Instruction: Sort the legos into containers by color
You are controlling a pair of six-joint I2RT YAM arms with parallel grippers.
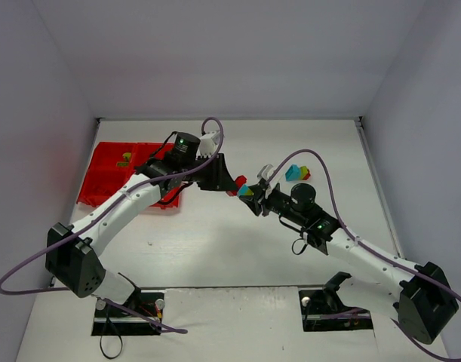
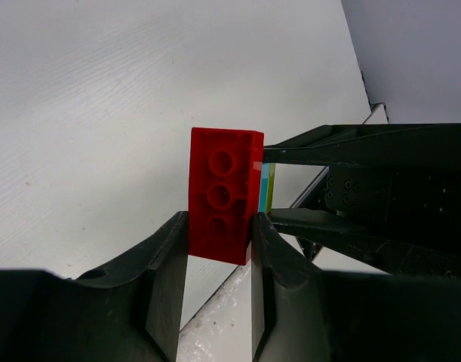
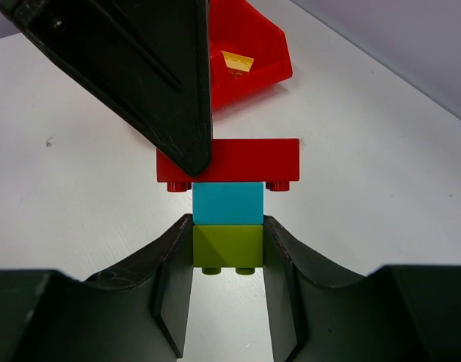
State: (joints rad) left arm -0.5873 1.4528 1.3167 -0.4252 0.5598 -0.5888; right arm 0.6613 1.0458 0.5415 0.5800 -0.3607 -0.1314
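Meeting over the middle of the table [image 1: 215, 249], the two pincers share one stack of three bricks. The left pincer [image 2: 219, 230] is clamped on the red brick [image 2: 222, 192] at one end. The right pincer [image 3: 227, 230] grips the lime green brick [image 3: 227, 246] at the other, with a teal-blue brick [image 3: 227, 204] between them. The red tray [image 1: 102, 181] sits far left, a yellow brick [image 3: 236, 62] in one compartment. Some loose bricks [image 1: 296, 173] lie far right.

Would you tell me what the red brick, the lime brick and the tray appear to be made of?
Red brick: hard moulded plastic, slight sheen, crisp edges, round sockets underneath. Lime brick: seemingly the same plastic, smooth, moulded studs. Tray: probably glossy plastic, thin moulded walls.
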